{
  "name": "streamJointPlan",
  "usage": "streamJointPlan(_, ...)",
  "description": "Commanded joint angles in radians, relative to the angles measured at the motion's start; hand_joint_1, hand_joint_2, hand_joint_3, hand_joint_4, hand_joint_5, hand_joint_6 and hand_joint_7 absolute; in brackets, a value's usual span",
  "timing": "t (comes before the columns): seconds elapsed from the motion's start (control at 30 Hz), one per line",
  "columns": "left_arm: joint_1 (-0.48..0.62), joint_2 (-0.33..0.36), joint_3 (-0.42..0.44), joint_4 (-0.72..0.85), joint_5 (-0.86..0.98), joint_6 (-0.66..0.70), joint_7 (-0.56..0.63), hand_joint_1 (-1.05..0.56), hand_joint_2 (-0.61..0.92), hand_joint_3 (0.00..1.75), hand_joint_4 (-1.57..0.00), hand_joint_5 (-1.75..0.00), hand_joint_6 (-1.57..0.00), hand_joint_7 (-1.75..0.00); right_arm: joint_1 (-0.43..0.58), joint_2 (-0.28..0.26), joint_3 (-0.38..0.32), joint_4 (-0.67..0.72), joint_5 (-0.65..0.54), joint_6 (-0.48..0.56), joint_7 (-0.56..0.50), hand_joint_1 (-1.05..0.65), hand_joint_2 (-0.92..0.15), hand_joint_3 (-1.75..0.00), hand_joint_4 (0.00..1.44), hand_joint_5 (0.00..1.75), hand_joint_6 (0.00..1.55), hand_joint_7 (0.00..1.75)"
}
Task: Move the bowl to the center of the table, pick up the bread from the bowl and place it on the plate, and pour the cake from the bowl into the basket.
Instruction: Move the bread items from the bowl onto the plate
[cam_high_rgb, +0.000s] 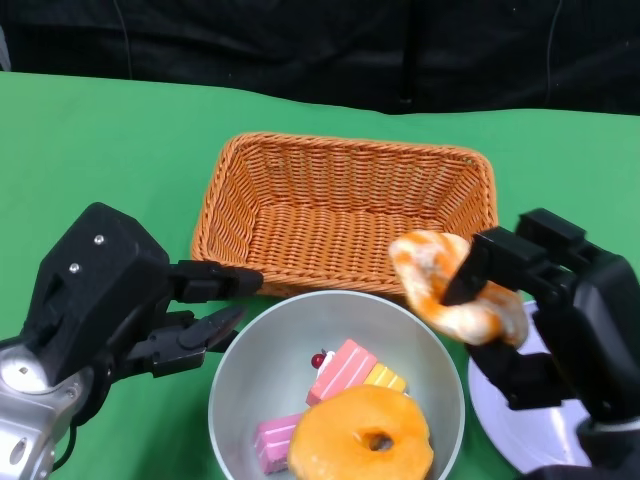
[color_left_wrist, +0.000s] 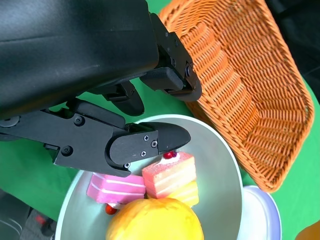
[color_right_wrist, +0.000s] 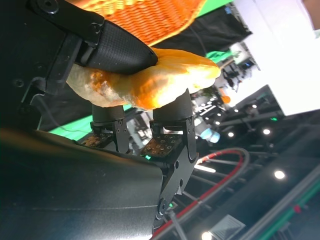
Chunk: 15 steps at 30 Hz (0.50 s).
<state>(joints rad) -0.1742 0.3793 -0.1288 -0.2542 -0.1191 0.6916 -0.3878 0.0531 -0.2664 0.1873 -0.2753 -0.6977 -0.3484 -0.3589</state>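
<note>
Bread (cam_high_rgb: 455, 285) gripped in right hand (cam_high_rgb: 545, 300) above plate (cam_high_rgb: 520, 420) — left hand (cam_high_rgb: 150, 310) fingers spread, empty.

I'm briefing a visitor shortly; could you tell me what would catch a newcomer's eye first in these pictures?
Probably the right hand holding a twisted piece of bread in the air, between the orange wicker basket and the white plate. Next, the grey bowl in front of the basket, holding pink cake slices and a doughnut, with the left hand at its rim.
</note>
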Motion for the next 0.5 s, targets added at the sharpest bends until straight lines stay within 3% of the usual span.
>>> streamJointPlan(0.03,0.015,0.036,0.016,-0.033,0.011,-0.008,-0.011,-0.49,0.92,0.51,-0.44,-0.63,-0.55,-0.04,0.051,-0.032,-0.059,-0.032,0.037,-0.014,0.029,-0.14,-0.04,-1.75,1.07,1.75,0.92,1.61)
streamJointPlan(0.27,0.051,0.068,0.070,-0.113,-0.021,0.023,-0.031,-0.47,0.92,0.50,-0.46,-0.62,-0.56,-0.04,0.123,-0.076,-0.173,-0.028,0.032,0.036,0.087,-0.08,-0.02,-1.75,1.06,1.75,0.89,1.63)
streamJointPlan(0.5,0.069,0.054,0.099,-0.128,-0.046,0.027,-0.017,-0.43,0.92,0.52,-0.47,-0.64,-0.55,-0.03,0.120,-0.110,-0.197,0.065,-0.001,0.063,0.108,-0.03,-0.05,-1.70,1.04,1.75,0.88,1.63)
